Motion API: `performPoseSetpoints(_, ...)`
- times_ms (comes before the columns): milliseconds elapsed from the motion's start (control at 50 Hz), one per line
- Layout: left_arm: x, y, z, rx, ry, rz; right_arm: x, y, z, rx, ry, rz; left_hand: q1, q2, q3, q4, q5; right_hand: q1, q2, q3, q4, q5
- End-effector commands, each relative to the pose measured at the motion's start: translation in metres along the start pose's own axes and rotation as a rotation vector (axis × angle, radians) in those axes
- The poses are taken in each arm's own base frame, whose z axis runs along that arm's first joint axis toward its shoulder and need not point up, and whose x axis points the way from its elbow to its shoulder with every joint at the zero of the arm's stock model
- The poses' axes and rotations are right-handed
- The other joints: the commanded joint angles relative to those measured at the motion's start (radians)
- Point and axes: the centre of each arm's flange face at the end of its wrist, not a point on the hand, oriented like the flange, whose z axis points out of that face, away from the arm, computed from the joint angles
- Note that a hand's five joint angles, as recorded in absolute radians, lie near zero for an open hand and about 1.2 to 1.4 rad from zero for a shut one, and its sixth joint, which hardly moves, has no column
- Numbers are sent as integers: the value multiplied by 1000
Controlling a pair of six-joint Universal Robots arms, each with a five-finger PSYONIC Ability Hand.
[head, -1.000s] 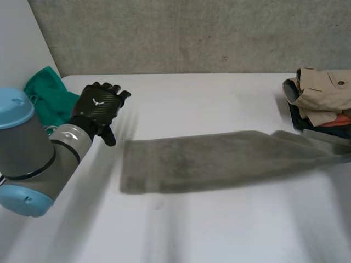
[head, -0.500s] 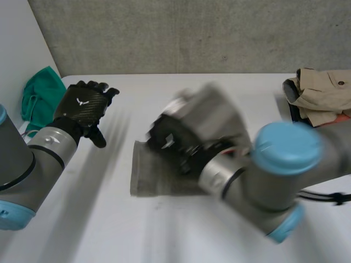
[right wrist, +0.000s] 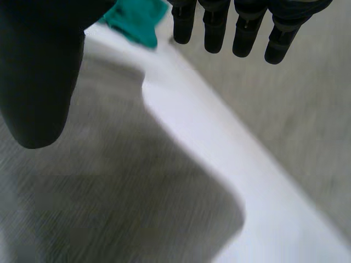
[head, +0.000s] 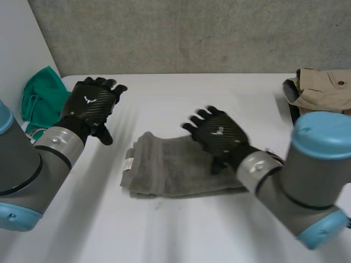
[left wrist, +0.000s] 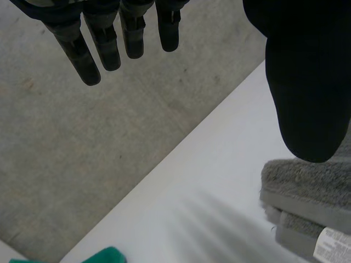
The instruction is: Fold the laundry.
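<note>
The towel (head: 170, 170), grey and thick, lay folded in layers on the white table (head: 181, 235). Its stacked edges and a small white label (head: 128, 163) showed at the end nearer the robot's left arm. The right hand (head: 218, 131) was over the towel's other half, back uppermost in the head view, with its fingers spread apart and only lightly bent. The right wrist view showed the fingers (right wrist: 247, 30) and thumb well apart, with the towel's grey pile under the palm and nothing pinched between them. Whether this hand touched the towel could not be told. The left hand (head: 92, 104) was off the towel, beyond its labelled end and a little farther back, raised over bare table. Its fingers were straight and separated, the thumb out to the side, and it held nothing. In the left wrist view the towel's layered corner lay just past the thumb. A green cloth (head: 41, 96) sat crumpled well apart from the towel, past the left hand at the table's edge. On the towel's opposite side, also well apart, was a pile of clothes (head: 321, 96) with a beige garment on top and dark and orange cloth under it. A grey concrete wall (head: 181, 33) stood behind the table, beyond the towel.
</note>
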Motion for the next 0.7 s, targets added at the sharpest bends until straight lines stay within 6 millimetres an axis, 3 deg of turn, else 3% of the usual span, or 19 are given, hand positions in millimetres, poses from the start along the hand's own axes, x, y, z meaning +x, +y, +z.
performPoseSetpoints(20, 11, -3, -3, 8, 32, 1, 16, 56, -10, -248, -4, 73, -13, -33, -36, -26, -51, 89, 104, 103, 104, 90)
performPoseSetpoints(40, 12, -3, -3, 9, 33, 1, 23, 68, -10, -285, 7, 44, -13, -33, -36, -26, -51, 407, 422, 421, 422, 408)
performPoseSetpoints(100, 13, -2, -4, 5, 38, -1, 32, 74, -8, -306, 28, -16, -13, -33, -36, -26, -51, 1127, 1142, 1141, 1142, 1128)
performPoseSetpoints(180, 14, -1, -5, 1, 42, -3, 50, 69, -1, -302, 128, -98, -13, -33, -36, -26, -51, 1172, 1187, 1187, 1187, 1174)
performPoseSetpoints(220, 13, -3, -6, 6, 36, -3, 65, 58, 6, -272, 226, -144, -13, -33, -36, -26, -51, 1172, 1187, 1187, 1187, 1174)
performPoseSetpoints(280, 12, -4, -7, 9, 35, -2, 60, 28, 14, -181, 263, -187, -13, -33, -36, -26, -51, 1172, 1187, 1187, 1187, 1174)
performPoseSetpoints(340, 9, -10, -8, 25, 23, 0, 31, -8, 20, -52, 202, -221, -13, -33, -36, -26, -51, 1172, 1187, 1187, 1187, 1174)
performPoseSetpoints(400, 5, -14, -11, 38, 11, -1, 3, -27, 22, 35, 116, -249, -13, -33, -36, -26, -51, 1172, 1187, 1187, 1187, 1174)
performPoseSetpoints(420, 4, -15, -11, 40, 8, 0, -19, -36, 22, 93, 45, -265, -13, -33, -36, -26, -51, 1172, 1187, 1187, 1187, 1174)
performPoseSetpoints(480, 3, -16, -12, 40, 3, 0, -56, -40, 22, 169, -78, -300, -13, -33, -36, -26, -51, 1172, 1187, 1187, 1187, 1174)
performPoseSetpoints(500, 3, -15, -13, 38, 2, 0, -84, -36, 20, 199, -172, -324, -13, -33, -36, -26, -51, 1172, 1187, 1187, 1187, 1174)
performPoseSetpoints(520, 3, -14, -14, 34, 2, -5, -98, -35, 18, 212, -218, -334, -13, -33, -36, -26, -51, 1172, 1187, 1187, 1187, 1174)
performPoseSetpoints(580, 4, -13, -14, 30, 4, -20, -133, -23, 12, 223, -334, -349, -13, -33, -36, -26, -51, 1172, 1187, 1187, 1187, 1174)
performPoseSetpoints(600, 4, -13, -15, 28, 4, -35, -136, -20, 13, 215, -342, -345, -13, -33, -36, -26, -51, 1172, 1187, 1187, 1187, 1174)
performPoseSetpoints(620, 4, -12, -15, 26, 3, -44, -136, -18, 14, 207, -342, -341, -13, -33, -36, -26, -51, 1066, 1081, 1080, 1081, 1067)
performPoseSetpoints(640, 4, -12, -15, 27, 3, -56, -136, -16, 15, 198, -339, -337, -12, -32, -36, -26, -50, 795, 809, 809, 810, 796)
performPoseSetpoints(660, 4, -13, -14, 30, 2, -68, -136, -16, 14, 196, -340, -326, -9, -29, -33, -23, -47, 138, 153, 152, 153, 139)
performPoseSetpoints(680, 3, -14, -14, 33, 1, -97, -135, -16, 14, 192, -339, -315, -6, -26, -30, -20, -44, -49, -34, -35, -34, -48)
performPoseSetpoints(700, 4, -14, -14, 35, 2, -112, -134, -17, 14, 192, -336, -298, -3, -23, -27, -17, -41, -49, -34, -35, -34, -48)
